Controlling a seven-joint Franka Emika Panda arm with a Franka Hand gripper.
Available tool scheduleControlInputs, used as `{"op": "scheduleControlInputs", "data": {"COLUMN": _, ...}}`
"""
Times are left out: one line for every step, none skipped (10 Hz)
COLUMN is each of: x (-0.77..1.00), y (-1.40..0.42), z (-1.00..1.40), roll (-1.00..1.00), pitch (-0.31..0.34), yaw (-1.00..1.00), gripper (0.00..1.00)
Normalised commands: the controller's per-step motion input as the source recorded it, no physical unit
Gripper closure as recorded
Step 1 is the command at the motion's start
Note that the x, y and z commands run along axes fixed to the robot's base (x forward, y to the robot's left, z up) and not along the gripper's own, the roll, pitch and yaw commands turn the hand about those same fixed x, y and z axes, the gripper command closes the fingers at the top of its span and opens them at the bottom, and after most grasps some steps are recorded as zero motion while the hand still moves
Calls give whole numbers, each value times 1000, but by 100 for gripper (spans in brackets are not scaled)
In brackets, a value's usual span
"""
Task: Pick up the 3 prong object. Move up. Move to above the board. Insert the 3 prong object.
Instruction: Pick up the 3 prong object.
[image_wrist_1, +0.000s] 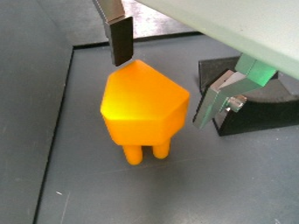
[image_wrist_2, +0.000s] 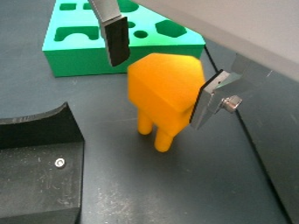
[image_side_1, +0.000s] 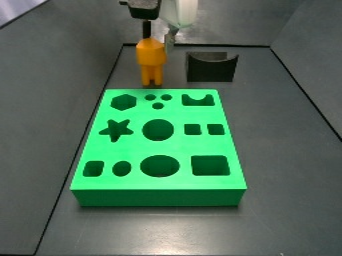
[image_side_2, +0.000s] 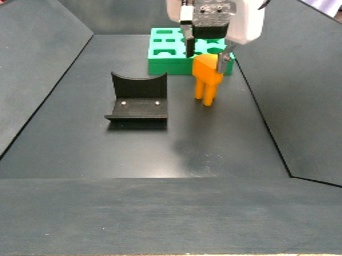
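Observation:
The 3 prong object (image_wrist_1: 142, 103) is an orange peg with a hexagonal top, standing upright on its short legs on the dark floor. It also shows in the other views (image_wrist_2: 163, 92) (image_side_1: 152, 62) (image_side_2: 206, 78). My gripper (image_wrist_1: 163, 92) (image_wrist_2: 159, 93) is open and straddles the peg's top, one finger on each side. One pad (image_wrist_2: 208, 101) lies close against the peg's side; the opposite pad (image_wrist_1: 121, 44) stands a little off it. The green board (image_side_1: 134, 150) (image_wrist_2: 79, 52) (image_side_2: 166, 52) with shaped holes lies flat just beside the peg.
The dark fixture (image_side_1: 210, 67) (image_side_2: 138, 98) (image_wrist_1: 267, 112) (image_wrist_2: 35, 157) stands on the floor a short way from the peg. Raised dark walls border the floor in both side views.

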Motion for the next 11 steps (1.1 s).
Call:
{"op": "scheduleControlInputs", "data": {"x": 0, "y": -54, "z": -314, "roll": 121, "pitch": 0, "yaw": 0, "gripper": 0}}
{"op": "scheduleControlInputs", "data": {"x": 0, "y": 0, "z": -349, "roll": 104, "pitch": 0, "yaw": 0, "gripper": 0}}
{"op": "scheduleControlInputs", "data": {"x": 0, "y": 0, "z": -354, "roll": 86, "pitch": 0, "yaw": 20, "gripper": 0}}
{"op": "scheduleControlInputs", "data": {"x": 0, "y": 0, "z": -317, "roll": 36, "pitch": 0, "yaw": 17, "gripper": 0}}
{"op": "scheduleControlInputs", "data": {"x": 0, "y": 14, "z": -177, "roll": 0, "pitch": 0, "yaw": 29, "gripper": 0}}
{"op": "scheduleControlInputs", "data": {"x": 0, "y": 0, "z": 0, "roll": 0, "pitch": 0, "yaw": 0, "gripper": 100}}
{"op": "scheduleControlInputs", "data": {"x": 0, "y": 0, "z": 0, "roll": 0, "pitch": 0, "yaw": 0, "gripper": 100}}
{"op": "scheduleControlInputs", "data": {"x": 0, "y": 0, "z": 0, "roll": 0, "pitch": 0, "yaw": 0, "gripper": 100}}
{"op": "scheduleControlInputs", "data": {"x": 0, "y": 0, "z": 0, "roll": 0, "pitch": 0, "yaw": 0, "gripper": 100}}
{"op": "scheduleControlInputs", "data": {"x": 0, "y": 0, "z": 0, "roll": 0, "pitch": 0, "yaw": 0, "gripper": 100}}
{"op": "scheduleControlInputs", "data": {"x": 0, "y": 0, "z": 0, "roll": 0, "pitch": 0, "yaw": 0, "gripper": 100}}
